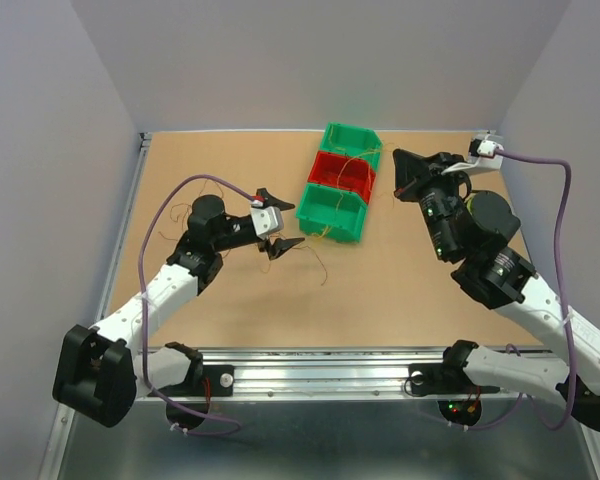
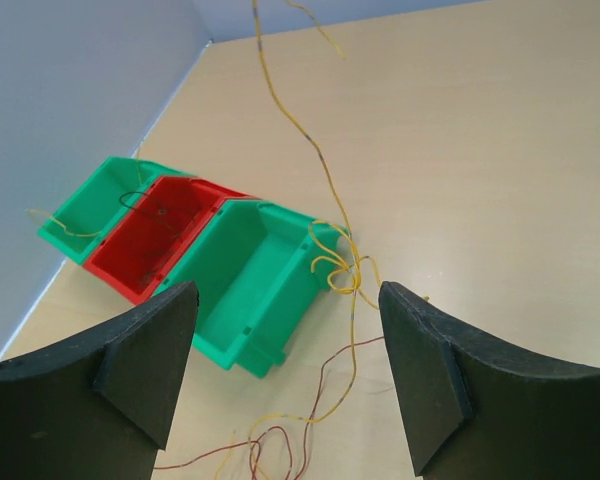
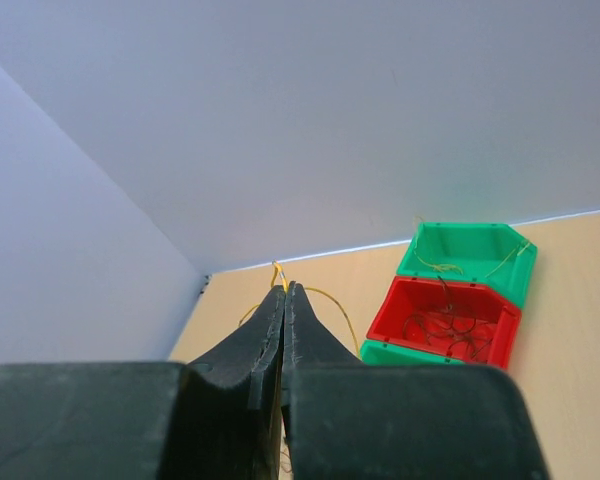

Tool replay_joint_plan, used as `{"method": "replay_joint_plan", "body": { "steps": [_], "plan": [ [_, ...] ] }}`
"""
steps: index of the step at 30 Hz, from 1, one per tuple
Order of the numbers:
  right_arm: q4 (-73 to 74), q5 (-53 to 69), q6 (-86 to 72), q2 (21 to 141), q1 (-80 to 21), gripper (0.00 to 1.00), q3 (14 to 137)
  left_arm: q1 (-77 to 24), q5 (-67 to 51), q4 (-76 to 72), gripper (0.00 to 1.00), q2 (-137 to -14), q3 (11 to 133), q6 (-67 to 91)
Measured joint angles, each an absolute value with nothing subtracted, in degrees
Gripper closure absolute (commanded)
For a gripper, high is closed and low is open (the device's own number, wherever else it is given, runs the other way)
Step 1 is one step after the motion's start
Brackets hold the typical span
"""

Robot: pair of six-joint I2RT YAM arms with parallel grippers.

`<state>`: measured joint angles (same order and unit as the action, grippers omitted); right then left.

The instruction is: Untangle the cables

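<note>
A thin yellow wire runs down across the table to a knot at the corner of the near green bin. It then joins a red-brown wire in a loose tangle on the table. My left gripper is open and empty above that tangle; in the top view it hovers left of the bins. My right gripper is shut on the yellow wire, whose end sticks out past the fingertips. In the top view it is raised right of the bins.
Three bins stand in a row mid-table: a far green bin with yellowish strands, a red bin with dark strands, and the near green bin. A loose strand lies on the table in front. Walls enclose the table.
</note>
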<state>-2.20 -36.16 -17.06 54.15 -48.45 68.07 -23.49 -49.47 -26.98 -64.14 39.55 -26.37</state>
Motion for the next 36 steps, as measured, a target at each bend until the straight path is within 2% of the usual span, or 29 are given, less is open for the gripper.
{"method": "replay_joint_plan", "body": {
  "steps": [10, 19, 23, 24, 25, 31, 36],
  "plan": [
    [-2.2, -35.6, -16.2, 55.1, -48.4, 0.99, 68.1, -26.1, -44.5, -24.1, 0.18, -70.0, 39.2, -32.2],
    [-2.2, -36.2, -15.2, 52.4, -48.4, 0.99, 68.1, -27.1, -43.3, -21.4, 0.33, -74.2, 39.3, -34.1],
    [-2.5, -36.4, -15.0, 52.2, -48.4, 0.99, 68.1, -27.5, -44.1, -18.7, 0.72, -76.7, 39.7, -35.0],
    [-2.5, -36.5, -14.9, 52.3, -48.4, 0.99, 68.1, -27.7, -44.3, -18.2, 0.93, -77.4, 40.1, -35.2],
    [-2.5, -36.5, -14.8, 52.3, -48.4, 0.99, 68.1, -27.9, -44.3, -17.7, 1.00, -78.0, 40.5, -35.6],
    [-2.6, -38.6, -13.6, 53.2, -48.4, 0.99, 68.8, -28.8, -43.8, -15.1, 1.00, -82.8, 44.9, -36.1],
    [-4.1, -46.3, -8.9, 56.5, -48.4, 0.99, 73.5, -27.2, -40.6, -14.3, 1.00, -86.6, 47.8, -32.9]
  ]
}}
